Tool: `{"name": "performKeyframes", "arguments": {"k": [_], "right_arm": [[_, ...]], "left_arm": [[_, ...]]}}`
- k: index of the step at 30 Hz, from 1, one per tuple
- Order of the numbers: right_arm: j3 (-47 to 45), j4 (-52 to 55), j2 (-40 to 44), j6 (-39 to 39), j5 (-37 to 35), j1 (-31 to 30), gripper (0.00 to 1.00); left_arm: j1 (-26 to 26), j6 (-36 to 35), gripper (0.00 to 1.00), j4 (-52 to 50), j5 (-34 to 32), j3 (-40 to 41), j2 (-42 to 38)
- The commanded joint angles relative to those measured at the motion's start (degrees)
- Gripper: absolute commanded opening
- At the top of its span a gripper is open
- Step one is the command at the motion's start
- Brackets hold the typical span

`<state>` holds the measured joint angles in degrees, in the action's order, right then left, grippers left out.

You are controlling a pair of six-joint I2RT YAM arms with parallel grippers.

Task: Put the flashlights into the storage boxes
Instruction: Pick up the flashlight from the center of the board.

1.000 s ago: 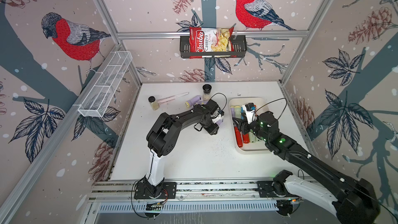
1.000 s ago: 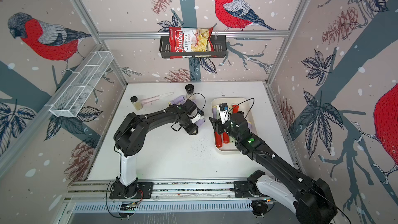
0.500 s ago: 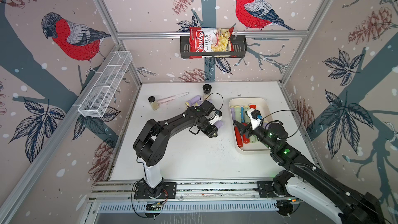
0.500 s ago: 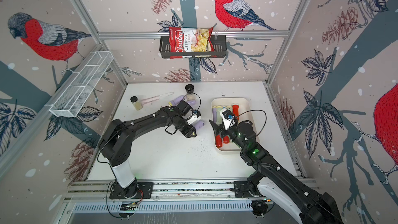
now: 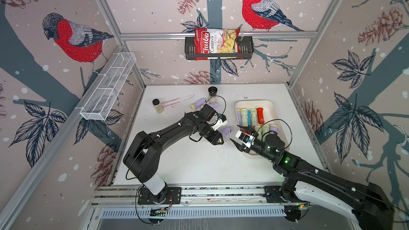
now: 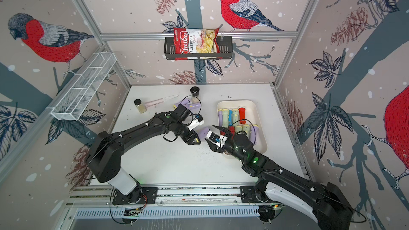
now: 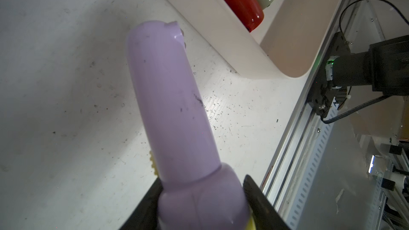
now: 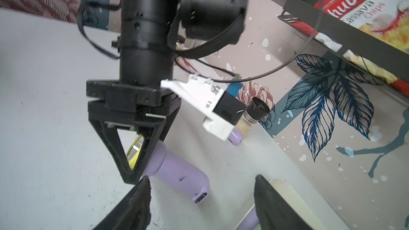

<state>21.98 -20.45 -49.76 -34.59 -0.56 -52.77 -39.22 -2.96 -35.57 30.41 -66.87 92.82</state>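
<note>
Lilac flashlight [image 5: 226, 132] is held by head in left end effector [image 5: 219, 137] over tabletop [image 5: 181, 162] middle, tail pointed at storage box [image 5: 254, 101]; right end effector [image 5: 235, 133], wide and empty, is placed just beside tail.

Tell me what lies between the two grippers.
The lilac flashlight. The left gripper grips its head, and its tail points into the open right gripper. The right wrist view shows this best.

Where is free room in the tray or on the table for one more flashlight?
Free: in the tray, the right part beside the red flashlight; on the table, the near strip between the arm bases. Crowded: the tray's left side; the back by the jars and lilac flashlights.
</note>
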Motion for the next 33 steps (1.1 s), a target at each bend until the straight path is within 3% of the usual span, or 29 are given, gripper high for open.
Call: {"name": "performKeyframes", "arguments": {"k": [1,12,33], "right_arm": [[0.80,0.42,-2.01,-10.87,-6.03,-1.80,0.74],[0.51,-1.67,-5.53,-21.83,-0.81,-1.68,0.75],[6.63,3.34,-14.96,-26.95,5.07,1.60,0.71]], "left_arm": [[-0.03,-0.24,0.31,-1.29,2.69,0.54,-1.65],[0.29,-2.23,0.31,-2.13,6.17,2.01,-4.91],[0.61,-2.58,0.31,-1.18,9.95,2.35,-7.03]]}}
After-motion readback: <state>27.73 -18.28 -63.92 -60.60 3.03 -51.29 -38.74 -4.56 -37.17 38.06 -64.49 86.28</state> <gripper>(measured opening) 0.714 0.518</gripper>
